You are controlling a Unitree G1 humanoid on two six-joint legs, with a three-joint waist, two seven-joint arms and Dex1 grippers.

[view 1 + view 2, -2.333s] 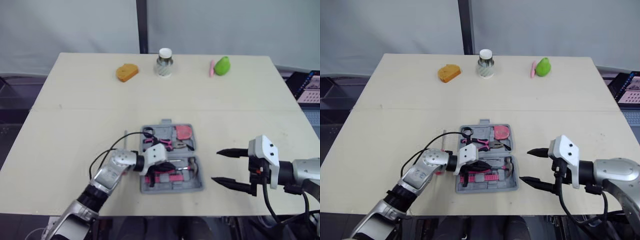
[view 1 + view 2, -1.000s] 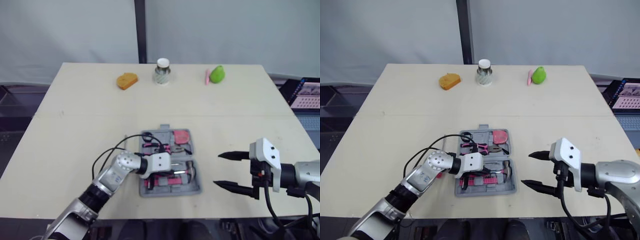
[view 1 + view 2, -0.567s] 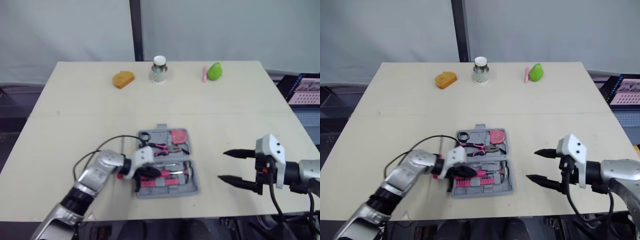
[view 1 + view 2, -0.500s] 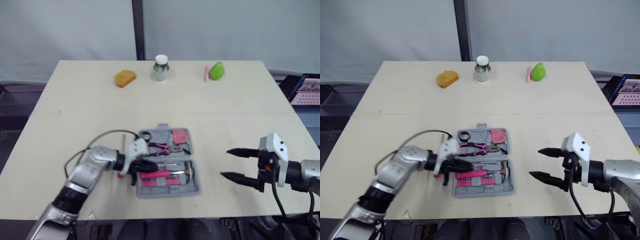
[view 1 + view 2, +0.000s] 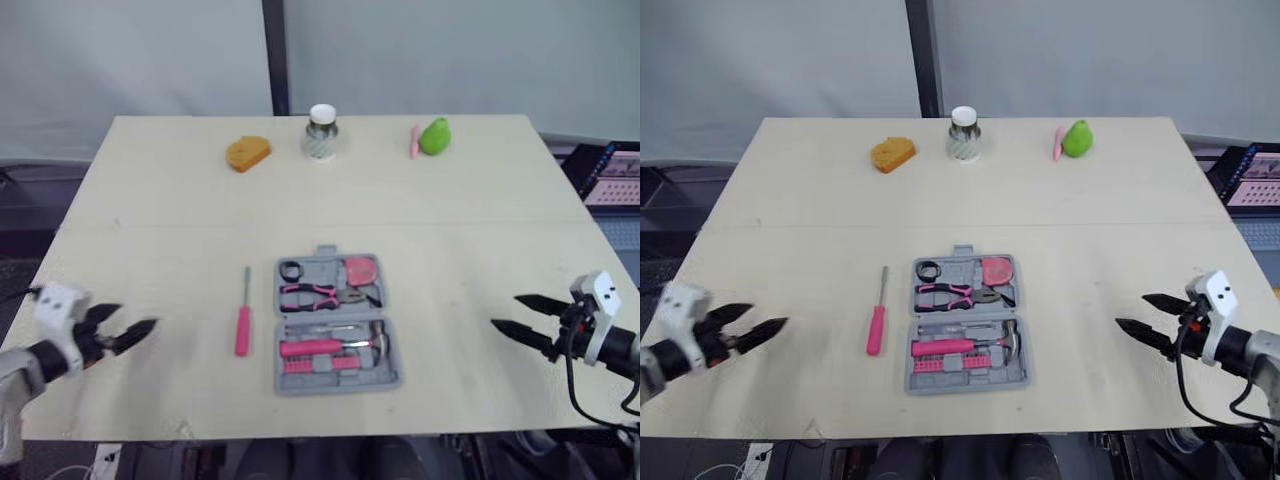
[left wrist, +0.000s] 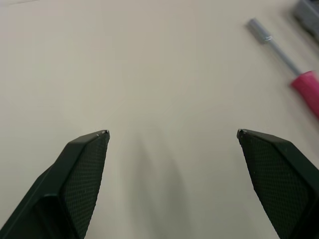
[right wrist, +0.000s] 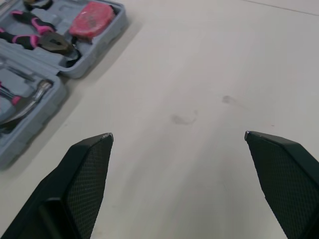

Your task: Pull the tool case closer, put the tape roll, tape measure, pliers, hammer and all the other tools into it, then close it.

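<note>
Near the front edge of a pale worktop, the left claw at the robot's left and the right claw at its right are both spread wide, gripping nothing. Between them, well apart from both, the grey tool case lies open, with a hammer in its near half. A pink-handled screwdriver lies on the worktop just left of it. Pliers, a black tape roll and a red tape measure sit in the far half. Along the far edge stand an orange object, a white-capped jar and a green pear
</note>
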